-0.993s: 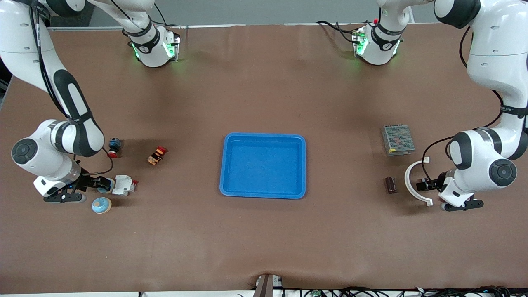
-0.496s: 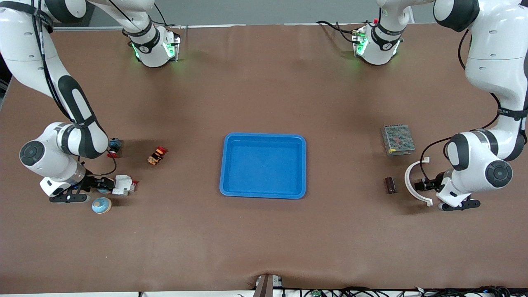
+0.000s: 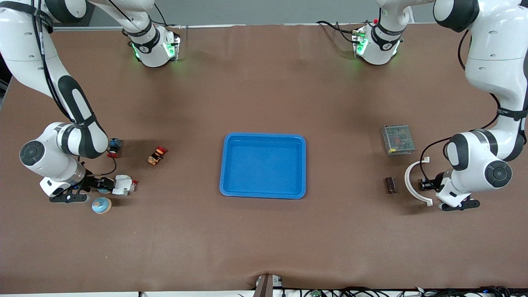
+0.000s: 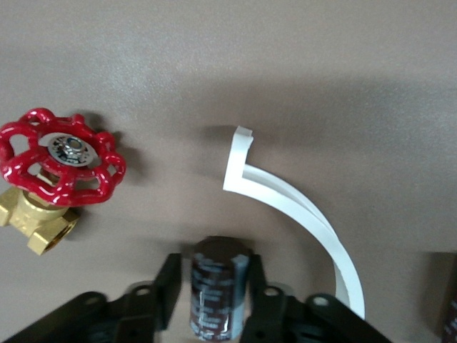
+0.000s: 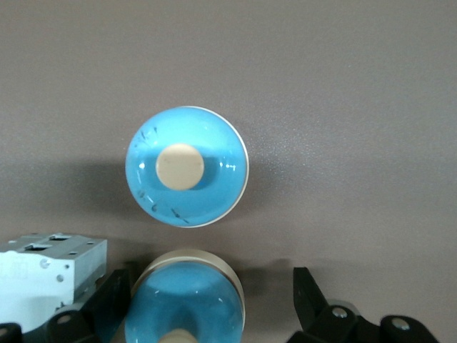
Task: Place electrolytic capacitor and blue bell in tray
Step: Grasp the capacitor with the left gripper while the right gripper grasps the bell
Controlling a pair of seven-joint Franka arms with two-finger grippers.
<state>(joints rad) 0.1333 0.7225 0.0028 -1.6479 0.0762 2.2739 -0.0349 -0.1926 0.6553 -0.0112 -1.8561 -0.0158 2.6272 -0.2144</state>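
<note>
**Both tools down at their parts, tray apart from them**

Your left wrist view shows what the front view hides. The left tool (image 4: 212, 289) is narrowed onto a dark brown cylindrical electrolytic capacitor (image 4: 218, 282), with a finger against each side. A brass valve with a red handwheel (image 4: 57, 161) sits near it. In the front view the arm covers both of them. There you see only the second capacitor (image 3: 390, 185), on the worktop (image 3: 264, 247) between the white curved plastic strip (image 3: 408, 181) and the shallow bright blue plastic tray (image 3: 264, 196).

Your right wrist view shows the right tool (image 5: 207, 304) spread wide. A round blue bell with a cream knob (image 5: 187, 304) lies between its fingers, closer to one finger than the other and not gripped. A small white box-shaped part (image 5: 50, 275) is just beside it. The second blue bell (image 3: 101, 205) lies alone, nearer the front camera than the first bell.

The count:
- two capacitors
- two bells
- one tray
- one valve
- one white strip
- one white box
- one grey mesh-covered metal power supply (image 3: 398, 139)
- one small orange and red push-button switch (image 3: 157, 155)
- one small blue and red part (image 3: 114, 147), half covered by the right arm

Both capacitors sit toward the left arm's end of the worktop and both bells toward the right arm's end. All four are well apart from the tray in the middle.
</note>
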